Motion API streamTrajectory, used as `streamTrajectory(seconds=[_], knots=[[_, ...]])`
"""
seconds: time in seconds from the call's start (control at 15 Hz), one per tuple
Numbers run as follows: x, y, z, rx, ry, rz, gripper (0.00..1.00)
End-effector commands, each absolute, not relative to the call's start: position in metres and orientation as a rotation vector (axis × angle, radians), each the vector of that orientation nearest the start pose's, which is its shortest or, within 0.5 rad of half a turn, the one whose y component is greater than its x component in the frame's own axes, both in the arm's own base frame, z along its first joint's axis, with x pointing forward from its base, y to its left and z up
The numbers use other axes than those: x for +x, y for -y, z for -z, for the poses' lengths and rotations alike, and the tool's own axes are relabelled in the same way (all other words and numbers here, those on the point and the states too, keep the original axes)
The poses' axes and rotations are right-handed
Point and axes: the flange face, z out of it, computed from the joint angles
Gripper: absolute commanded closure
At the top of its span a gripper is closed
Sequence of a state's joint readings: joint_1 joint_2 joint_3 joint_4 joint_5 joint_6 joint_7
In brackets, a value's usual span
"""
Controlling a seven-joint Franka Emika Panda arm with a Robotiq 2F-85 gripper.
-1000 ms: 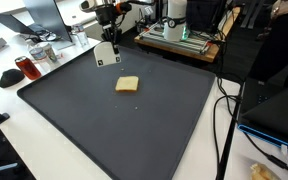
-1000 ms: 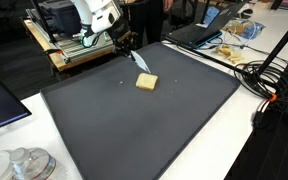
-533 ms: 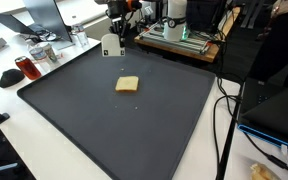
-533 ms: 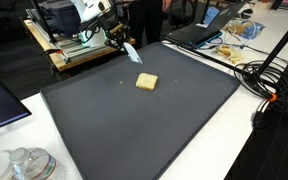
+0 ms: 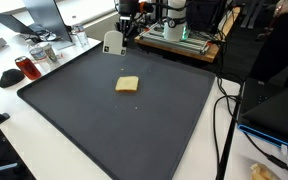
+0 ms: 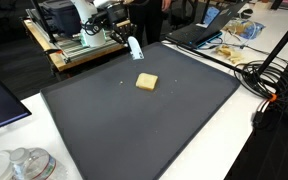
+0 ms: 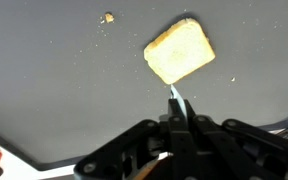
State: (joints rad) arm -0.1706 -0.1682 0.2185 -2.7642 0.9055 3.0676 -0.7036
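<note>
A pale yellow square slice (image 5: 127,84) (image 6: 146,81) lies flat on the dark mat (image 5: 104,130) (image 6: 134,130), toward its far side. My gripper (image 5: 123,29) (image 6: 126,36) hangs above the mat's far edge, well clear of the slice. It is shut on a thin, flat white tool (image 5: 112,43) (image 6: 135,48) that sticks out below the fingers. In the wrist view the slice (image 7: 179,52) lies beyond the gripper (image 7: 179,118), and the tool (image 7: 177,100) shows edge-on as a pale sliver pointing at it. A small crumb (image 7: 108,17) lies apart from the slice.
A red can (image 5: 24,67) and glassware stand off the mat's corner. A wooden-framed machine (image 5: 184,35) (image 6: 79,45) sits behind the arm. Cables (image 6: 269,85) and a laptop (image 6: 199,35) border one side, and clear containers stand at the near corner.
The gripper has risen and drawn back from near the slice toward the mat's far edge, carrying the white tool with it. The slice has not moved.
</note>
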Motion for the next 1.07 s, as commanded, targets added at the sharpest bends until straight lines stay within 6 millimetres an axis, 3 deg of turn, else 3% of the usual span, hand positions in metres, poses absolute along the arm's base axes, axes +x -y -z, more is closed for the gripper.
streamTrajectory(seconds=[0.0,0.27,0.4,0.53,0.73,1.0], knots=[[0.408,0.025,-0.282,-3.017,-0.223,0.758,0.99],[0.410,0.027,-0.262,-3.048,-0.147,0.666,0.99],[0.411,0.037,-0.265,-3.064,-0.062,0.598,0.99],[0.411,0.047,-0.285,-3.103,0.031,0.502,0.99],[0.415,0.012,-0.306,-3.177,0.172,0.307,0.99],[0.444,-0.051,-0.352,-3.223,0.425,0.112,0.99]])
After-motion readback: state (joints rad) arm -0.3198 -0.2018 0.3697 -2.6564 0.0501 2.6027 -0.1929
